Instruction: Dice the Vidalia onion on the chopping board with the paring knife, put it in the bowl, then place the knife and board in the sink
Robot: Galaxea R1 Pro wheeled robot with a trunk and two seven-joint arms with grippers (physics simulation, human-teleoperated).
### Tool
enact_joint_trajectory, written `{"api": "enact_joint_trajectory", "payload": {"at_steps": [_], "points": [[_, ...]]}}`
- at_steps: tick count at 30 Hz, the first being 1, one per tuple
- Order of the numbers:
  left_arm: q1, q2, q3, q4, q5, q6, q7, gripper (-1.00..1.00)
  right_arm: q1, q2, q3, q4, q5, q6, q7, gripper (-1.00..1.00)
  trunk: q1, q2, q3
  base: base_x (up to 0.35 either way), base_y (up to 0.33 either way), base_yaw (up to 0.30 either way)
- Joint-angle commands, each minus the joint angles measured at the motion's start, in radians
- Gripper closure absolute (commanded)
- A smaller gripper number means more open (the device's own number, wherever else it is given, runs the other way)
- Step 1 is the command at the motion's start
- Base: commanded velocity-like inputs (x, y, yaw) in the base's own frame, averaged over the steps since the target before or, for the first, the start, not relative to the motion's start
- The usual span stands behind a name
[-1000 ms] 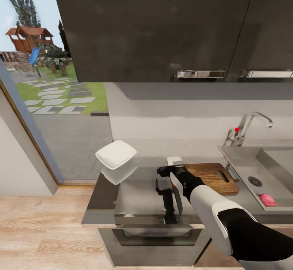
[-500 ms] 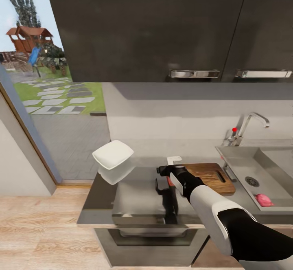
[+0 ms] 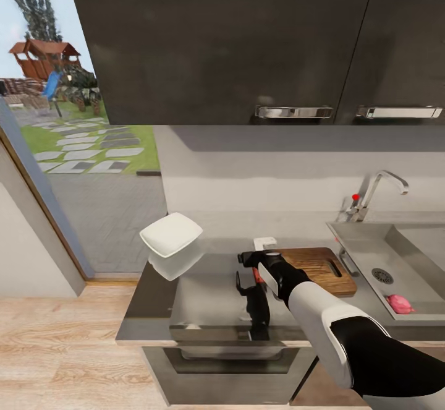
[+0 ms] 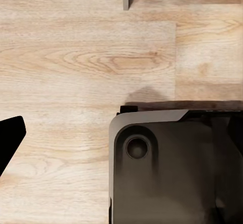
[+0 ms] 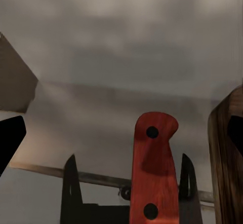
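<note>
**Knife handle between the right fingers, board just beside it**

From the head view I have my right gripper (image 3: 256, 274) reaching low over the countertop (image 3: 204, 298), just off the near end of the chopping board (image 3: 318, 269). A sliver of red shows at the fingers, which I take for the paring knife (image 3: 260, 277). The bowl (image 3: 171, 235) sits well away on the far side of the hand from the board, and the sink (image 3: 377, 249) lies beyond the board's other end, with the pink onion (image 3: 400, 302) in the basin.

The left wrist view looks down at the wooden floor (image 4: 76, 57) and a dark part of the robot's base (image 4: 172, 168). I cannot tell how that hand stands, and it is far from the work, so the right arm is plainly the nearer one.

The right wrist view settles the matter. The knife's red handle (image 5: 152, 171) runs lengthwise straight out along the fingers (image 5: 70, 186), one on each flank, close but with gaps showing, so I judge the hand spread around it rather than clamped. The board's edge (image 5: 228, 158) stands just to one side
</note>
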Motion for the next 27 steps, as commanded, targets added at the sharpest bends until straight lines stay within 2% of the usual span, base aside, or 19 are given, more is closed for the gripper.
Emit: {"api": "enact_joint_trajectory", "payload": {"at_steps": [1, 8, 27], "points": [[0.000, 0.000, 0.000, 0.000, 0.001, -0.003, 0.000, -1.00, -0.001, 0.000, 0.007, -0.001, -0.004, -0.003, -0.005, -1.00, 0.001, -0.002, -0.002, 0.000, 0.000, 0.000], [0.000, 0.000, 0.000, 0.000, 0.001, -0.003, 0.000, -1.00, 0.001, 0.000, 0.007, -0.001, -0.005, -0.028, -0.005, -1.00, 0.001, -0.002, -0.002, 0.000, 0.000, 0.000], [0.000, -0.001, 0.000, 0.000, 0.001, -0.003, 0.000, -1.00, 0.003, 0.000, 0.007, -0.001, -0.005, -0.033, -0.005, -1.00, 0.001, -0.002, -0.014, 0.000, 0.000, 0.000]]}}
